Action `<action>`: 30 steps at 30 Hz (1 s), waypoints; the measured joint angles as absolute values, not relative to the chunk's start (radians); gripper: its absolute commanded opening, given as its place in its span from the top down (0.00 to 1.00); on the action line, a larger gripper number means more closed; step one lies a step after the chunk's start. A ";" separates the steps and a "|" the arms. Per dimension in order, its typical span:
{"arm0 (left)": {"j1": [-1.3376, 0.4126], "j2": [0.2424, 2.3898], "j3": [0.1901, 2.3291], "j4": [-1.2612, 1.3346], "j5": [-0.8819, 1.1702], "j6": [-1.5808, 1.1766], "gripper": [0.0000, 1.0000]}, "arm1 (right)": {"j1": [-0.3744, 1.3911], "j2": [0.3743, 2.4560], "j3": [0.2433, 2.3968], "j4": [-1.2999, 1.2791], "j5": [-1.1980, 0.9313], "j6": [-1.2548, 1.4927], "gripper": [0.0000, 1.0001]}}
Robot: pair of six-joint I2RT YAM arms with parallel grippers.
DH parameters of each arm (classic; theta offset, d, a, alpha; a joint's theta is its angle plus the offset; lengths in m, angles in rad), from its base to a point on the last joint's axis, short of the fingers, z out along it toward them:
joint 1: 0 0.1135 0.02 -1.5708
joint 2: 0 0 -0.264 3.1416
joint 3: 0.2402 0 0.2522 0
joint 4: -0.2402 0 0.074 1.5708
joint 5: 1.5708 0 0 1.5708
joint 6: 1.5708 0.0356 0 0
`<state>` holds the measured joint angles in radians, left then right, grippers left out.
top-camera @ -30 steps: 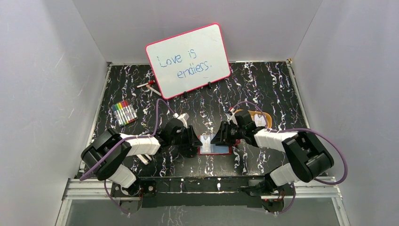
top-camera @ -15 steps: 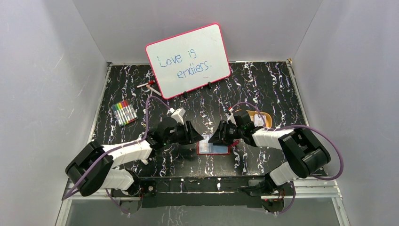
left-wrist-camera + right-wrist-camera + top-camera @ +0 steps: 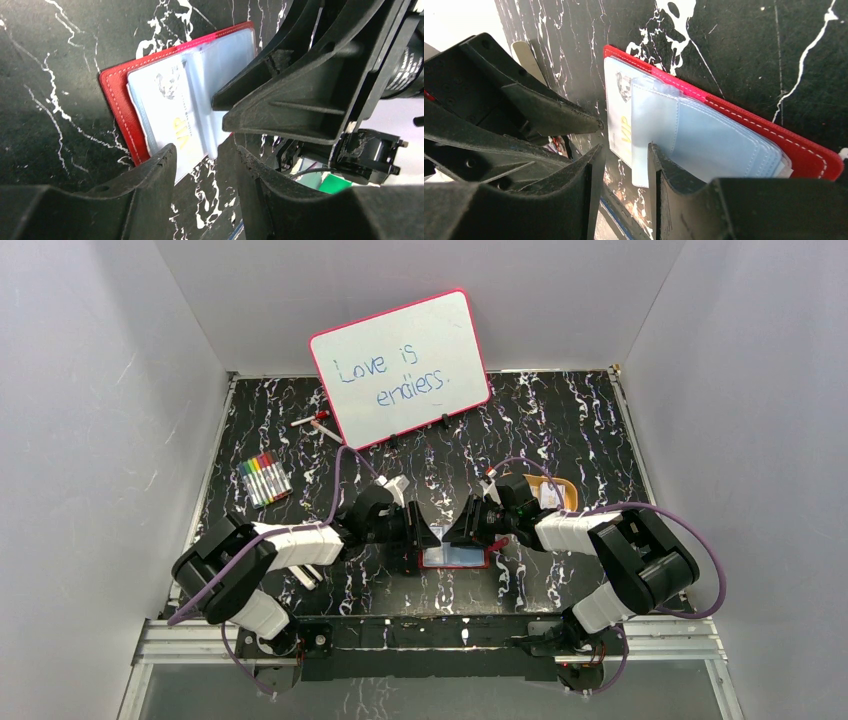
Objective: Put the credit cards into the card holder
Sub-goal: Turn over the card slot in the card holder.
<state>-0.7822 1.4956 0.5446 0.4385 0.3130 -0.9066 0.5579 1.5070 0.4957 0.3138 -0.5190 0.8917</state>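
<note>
Card holder (image 3: 455,558), open flat at 6 o'clock on tabletop (image 3: 560,420): one credit card (image 3: 167,100) partly in pale pocket (image 3: 719,140), apparently not yet seated; left claw (image 3: 202,155) at 9 o'clock and right claw (image 3: 624,155) at 3 o'clock both released, gripping nothing.

The card holder (image 3: 116,95) lies open on the black marbled table (image 3: 50,75), pale blue pockets facing up. A whitish card (image 3: 165,115) with gold "VIP" lettering lies on those pockets, one corner sticking out past the holder's edge. The left gripper (image 3: 204,155) stands just off that edge, fingers apart, the card's corner between them. The right gripper (image 3: 222,111) reaches over the holder from the opposite side, its tips by a pocket flap.
</note>
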 measured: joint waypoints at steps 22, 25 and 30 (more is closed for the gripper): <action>-0.779 1.682 0.788 0.286 0.353 -0.945 0.58 | 0.551 1.513 0.495 0.286 -0.505 0.819 0.56; -0.778 1.682 0.788 0.277 0.351 -0.954 0.57 | 0.551 1.513 0.495 0.287 -0.507 0.810 0.56; -0.772 1.682 0.788 0.268 0.351 -0.975 0.55 | 0.551 1.513 0.494 0.294 -0.513 0.804 0.55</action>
<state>-0.7715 1.6821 0.7883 0.2676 0.3511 -0.9749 0.5514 1.5131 0.4938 0.2939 -0.5133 0.8043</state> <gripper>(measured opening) 0.440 0.440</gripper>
